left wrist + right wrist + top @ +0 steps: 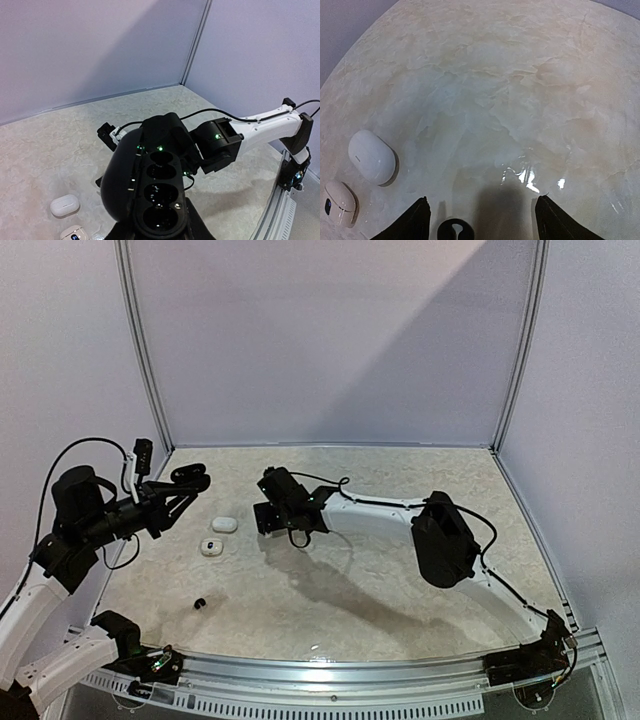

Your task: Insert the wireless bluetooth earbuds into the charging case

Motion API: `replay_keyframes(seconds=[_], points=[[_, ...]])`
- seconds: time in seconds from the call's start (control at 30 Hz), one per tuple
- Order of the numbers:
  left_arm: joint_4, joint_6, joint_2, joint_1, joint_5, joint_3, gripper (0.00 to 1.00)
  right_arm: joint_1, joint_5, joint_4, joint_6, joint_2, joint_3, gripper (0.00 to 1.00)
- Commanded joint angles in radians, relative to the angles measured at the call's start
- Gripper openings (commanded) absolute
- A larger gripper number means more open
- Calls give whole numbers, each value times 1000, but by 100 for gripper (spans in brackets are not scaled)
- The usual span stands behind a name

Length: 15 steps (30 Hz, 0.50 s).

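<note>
My left gripper (160, 229) is shut on an open black charging case (159, 192) and holds it up off the table, left of centre in the top view (190, 478). The case shows a row of dark glossy hollows beside its domed lid (116, 175). I cannot tell whether an earbud sits in them. One tiny black earbud (200, 603) lies on the table near the front left. My right gripper (482, 220) hovers open over another black earbud on the table between its fingers (416, 220), just right of the held case (272, 512).
Two white pebble-shaped cases lie on the table left of my right gripper: a closed one (371, 156) (224, 524) and a smaller one with a dark spot (340, 202) (211, 547). The marbled table (400, 580) has walls behind and on both sides.
</note>
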Motion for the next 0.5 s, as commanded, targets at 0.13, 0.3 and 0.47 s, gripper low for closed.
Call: replay_keyframes(seconds=[0.13,0.3,0.47], points=[[5,5,9,15,12,-19,0,42,76,23,-103,84,22,72],[17,-4,15,14,15,-17,0,46,96,3,-129,92,13,59],[16,2,17,16,13,-13,0,68,115,-5,-188,89,-1,43]])
